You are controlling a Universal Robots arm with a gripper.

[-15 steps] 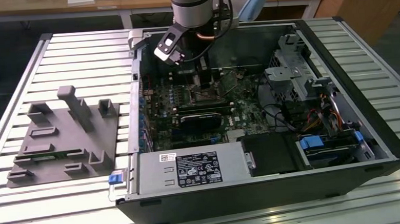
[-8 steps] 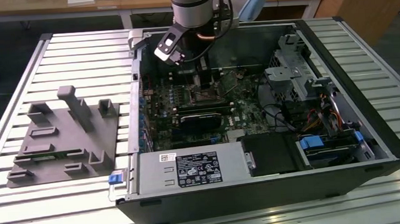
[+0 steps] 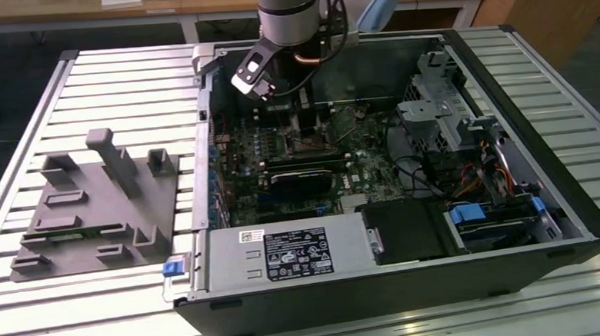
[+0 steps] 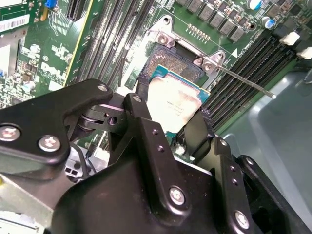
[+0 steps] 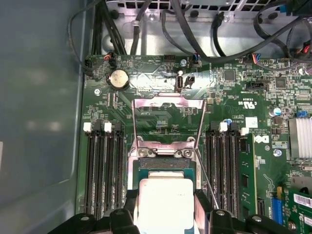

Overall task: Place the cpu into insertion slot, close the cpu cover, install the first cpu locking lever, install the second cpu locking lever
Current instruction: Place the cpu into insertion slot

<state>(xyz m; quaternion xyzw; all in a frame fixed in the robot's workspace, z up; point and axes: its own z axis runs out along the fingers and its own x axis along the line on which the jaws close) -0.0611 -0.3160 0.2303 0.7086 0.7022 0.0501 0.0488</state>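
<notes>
Gripping the cpu by two opposite edges, the gripper is clamped on it right over the slot, near the middle of the board. Cpu looks tilted, with part of the slot's dark centre bare beyond it (seated or not, cannot tell). Past that, the cover stands flipped open; one lever sticks out free. Judgement: step one under way; cover and both levers left to do, nothing latched yet.

Open black computer case on slatted aluminium table, grey moulded fixture block beside it, labelled silver power supply, coin cell battery, black memory slots, black cables
</notes>
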